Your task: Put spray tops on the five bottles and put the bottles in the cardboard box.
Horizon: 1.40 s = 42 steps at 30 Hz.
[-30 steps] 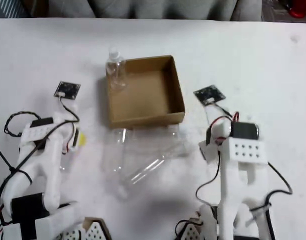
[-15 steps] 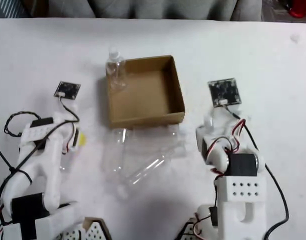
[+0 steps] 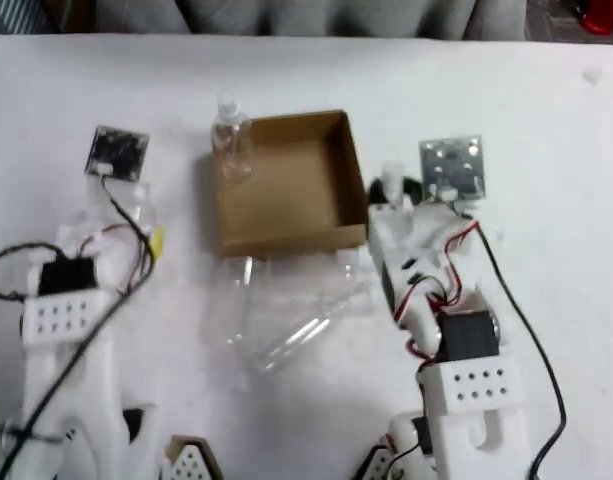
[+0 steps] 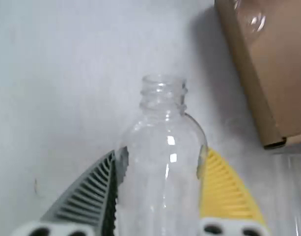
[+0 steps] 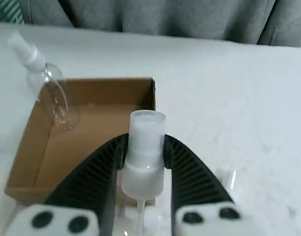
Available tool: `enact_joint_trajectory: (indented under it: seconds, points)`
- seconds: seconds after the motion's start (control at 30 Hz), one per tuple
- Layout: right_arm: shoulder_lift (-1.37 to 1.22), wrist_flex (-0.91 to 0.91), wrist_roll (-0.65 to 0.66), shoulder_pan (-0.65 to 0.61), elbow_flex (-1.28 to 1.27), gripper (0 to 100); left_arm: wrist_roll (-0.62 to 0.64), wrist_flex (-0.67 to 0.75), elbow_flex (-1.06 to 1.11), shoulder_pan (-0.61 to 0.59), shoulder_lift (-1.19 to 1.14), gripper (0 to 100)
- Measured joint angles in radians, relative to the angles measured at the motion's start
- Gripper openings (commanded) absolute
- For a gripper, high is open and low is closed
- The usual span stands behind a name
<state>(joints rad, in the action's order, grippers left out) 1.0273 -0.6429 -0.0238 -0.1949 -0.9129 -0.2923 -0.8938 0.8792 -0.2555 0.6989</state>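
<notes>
White tabletop (image 3: pixel 546 110) carried all items; grey fabric lay beyond its far edge. The cardboard box (image 3: pixel 291 190) sat open near the centre and served as reference.

1. Left of the box, well apart from its left wall, the left gripper (image 4: pixel 161 155) pinched an uncapped clear bottle (image 4: pixel 162 123). Its grey and yellow fingers (image 4: pixel 220 189) pressed against opposite sides of the body, below the bare threaded neck.
2. At the box's far left corner stood a capped bottle (image 3: pixel 231 140), tilted; whether it rested inside or outside the wall could not be determined.
3. Against the box's near wall, several empty clear bottles (image 3: pixel 286 310) lay flat on the table; their number was unclear.
4. Just beside the box's right wall, the right gripper (image 5: pixel 145 142) clamped a white spray top (image 5: pixel 146 130) upright between its black fingers, dip tube pointing down.
</notes>
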Motion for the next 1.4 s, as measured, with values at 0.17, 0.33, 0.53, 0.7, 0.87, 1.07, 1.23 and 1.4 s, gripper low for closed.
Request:
enact_joint_trajectory:
  seconds: [0.17, 0.33, 0.53, 0.7, 0.87, 1.07, 1.23, 1.4]
  points:
    - [0.044, 0.172, -0.150, 0.002, 0.000, 1.6, 0.000, 0.009, 0.000, 0.121, 0.172, 2]
    - [0.089, 0.339, -0.265, 0.000, 0.000, 1.6, 0.020, 0.051, 0.000, 0.265, 0.261, 2]
    - [0.091, 0.535, -0.404, 0.002, 0.000, 1.6, 0.210, 0.133, 0.100, 0.387, 0.287, 2]
    - [0.094, 0.600, -0.494, 0.000, -0.032, 1.6, 0.193, 0.364, 0.313, 0.466, 0.287, 2]
    - [0.092, 0.601, -0.489, -0.061, -0.095, 1.6, 0.106, 0.540, 0.471, 0.502, 0.287, 2]
    - [0.075, 0.624, -0.442, -0.115, -0.095, 1.6, 0.091, 0.585, 0.489, 0.512, 0.287, 2]
    - [-0.069, 0.829, -0.423, -0.129, -0.095, 1.6, 0.091, 0.586, 0.489, 0.512, 0.287, 2]
    - [-0.193, 0.931, -0.423, -0.129, -0.095, 1.6, 0.091, 0.588, 0.494, 0.514, 0.287, 2]
